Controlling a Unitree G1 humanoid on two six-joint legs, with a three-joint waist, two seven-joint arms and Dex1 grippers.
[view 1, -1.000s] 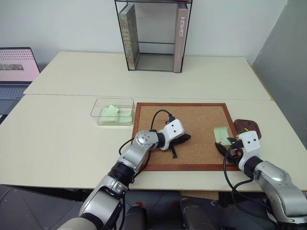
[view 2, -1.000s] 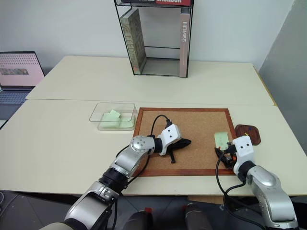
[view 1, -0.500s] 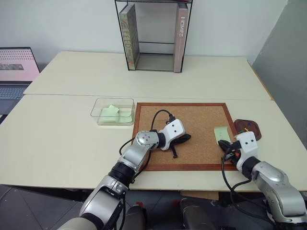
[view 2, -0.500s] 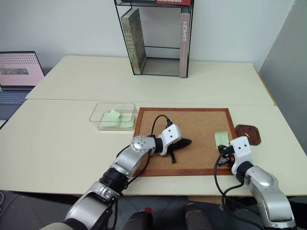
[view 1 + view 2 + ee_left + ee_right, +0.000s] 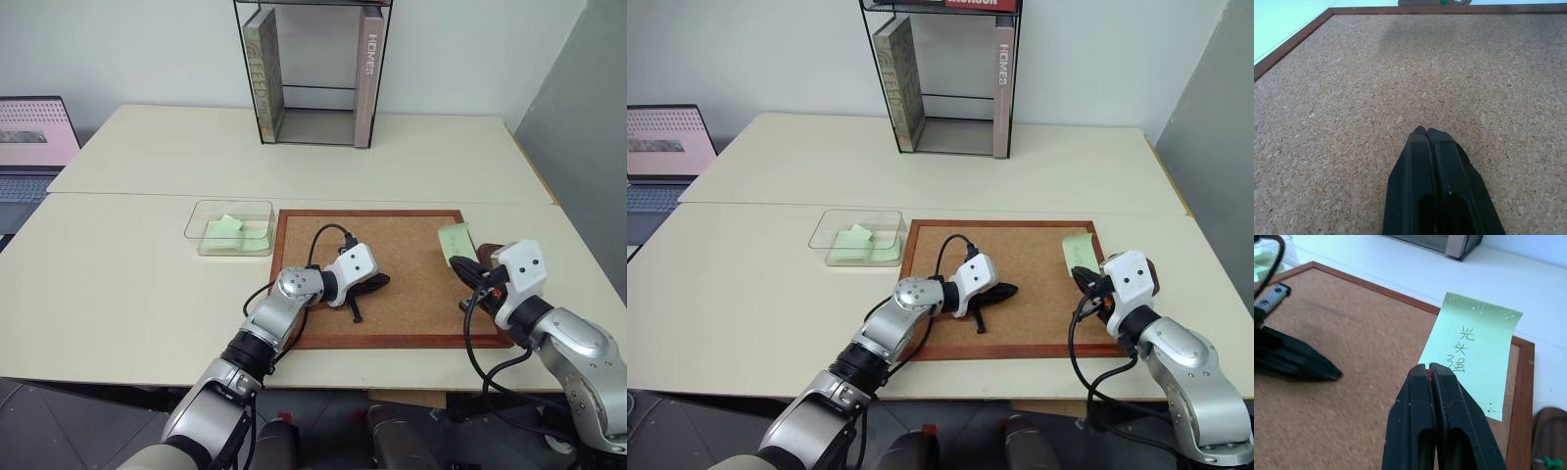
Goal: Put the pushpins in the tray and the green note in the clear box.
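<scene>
From the head you are looking down over the corkboard point(image 5: 392, 279), while both wrist cameras are skimming it closely.

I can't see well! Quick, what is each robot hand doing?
Left end effector: shut, holding nothing, over the corkboard.
Right end effector: shut on the green note.

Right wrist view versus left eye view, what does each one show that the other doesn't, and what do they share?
The right wrist view alone shows handwriting on the green note and a green pushpin in the tray. The left eye view alone shows the laptop. Both show the right gripper holding the note above the corkboard, and the left gripper resting there.
</scene>
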